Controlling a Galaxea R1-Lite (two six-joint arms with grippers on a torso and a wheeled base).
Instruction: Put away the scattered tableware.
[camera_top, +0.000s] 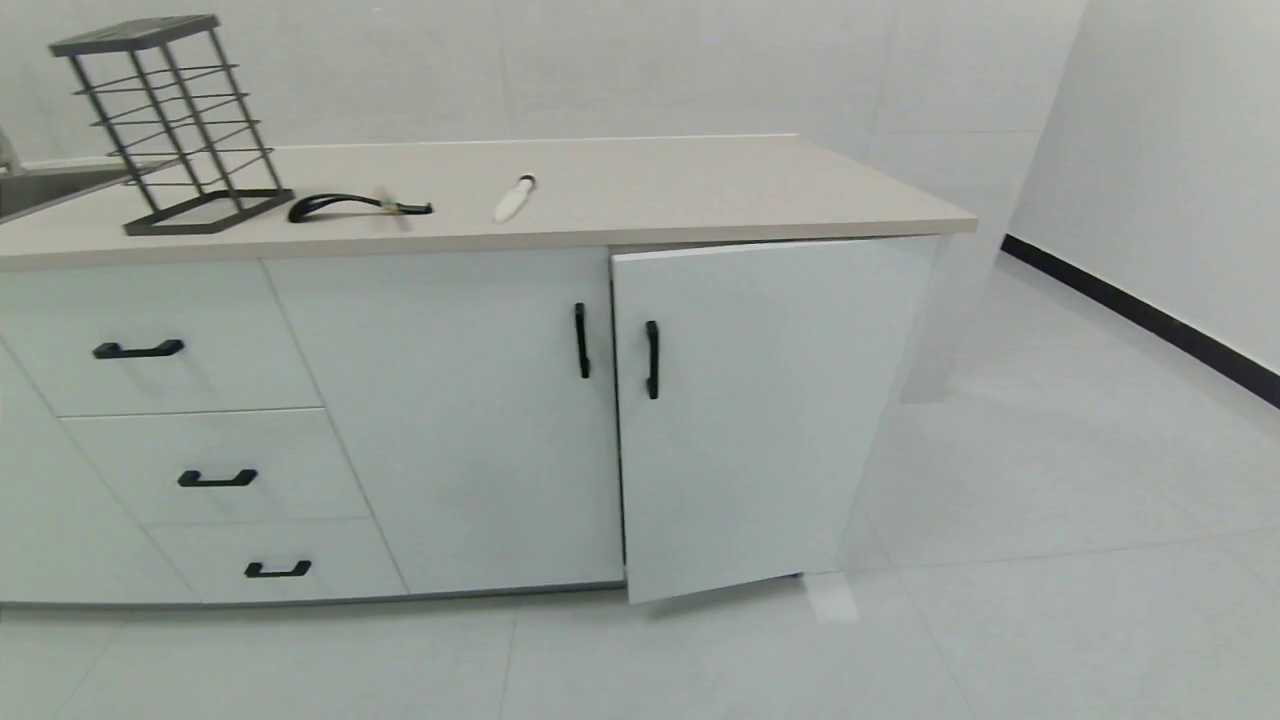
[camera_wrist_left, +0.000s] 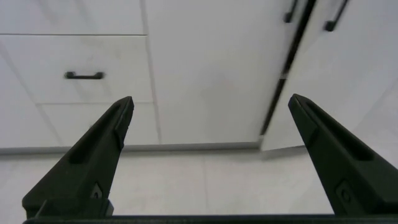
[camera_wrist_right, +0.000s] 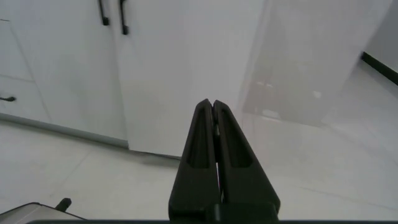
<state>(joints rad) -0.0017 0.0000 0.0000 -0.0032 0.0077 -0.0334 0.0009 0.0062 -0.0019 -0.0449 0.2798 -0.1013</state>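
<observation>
On the beige countertop (camera_top: 650, 180) lie a black-handled utensil (camera_top: 355, 206) and, to its right, a white-handled utensil (camera_top: 514, 197). A black wire rack (camera_top: 170, 120) stands on the counter at the left. My left gripper (camera_wrist_left: 211, 109) is open with nothing between its fingers, held low in front of the white cabinet fronts. My right gripper (camera_wrist_right: 212, 107) is shut with nothing in it, also low and facing the cabinet near its right end.
The right cabinet door (camera_top: 740, 410) stands slightly ajar. Three drawers (camera_top: 170, 340) with black handles are at the left. A sink (camera_top: 50, 185) sits at the counter's far left. Open tiled floor (camera_top: 1050, 520) lies to the right, bounded by a wall.
</observation>
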